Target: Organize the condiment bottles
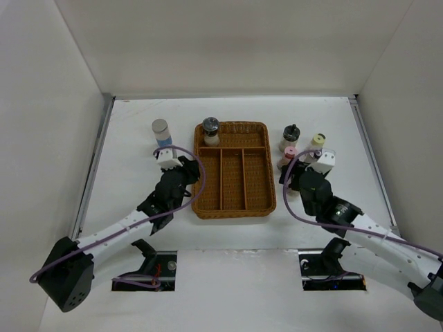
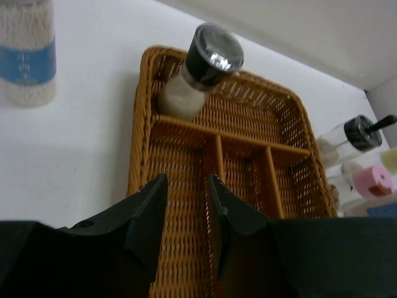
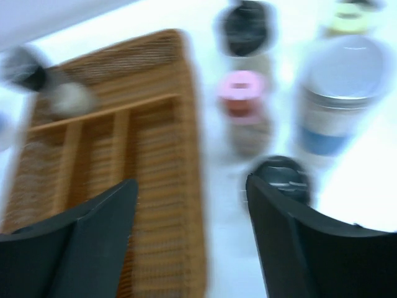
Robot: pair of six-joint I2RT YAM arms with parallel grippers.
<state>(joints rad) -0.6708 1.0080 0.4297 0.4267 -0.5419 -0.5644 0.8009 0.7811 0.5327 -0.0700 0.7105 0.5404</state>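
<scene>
Top view: one glass shaker (image 1: 210,130) standing at left end of wicker tray's (image 1: 233,214) far compartment, presumably sorted already; blue-labelled bottle (image 1: 161,131) on counter (image 1: 228,111) left of tray; remaining bottles (image 1: 290,153) clustered at its right. Left wrist: left gripper (image 2: 186,205) part open, empty, at tray's left rim, probably free for next pick. Right wrist, blurred: right gripper (image 3: 191,185) open, empty, near black-topped shaker (image 3: 279,180), likely lining up a grasp.
</scene>
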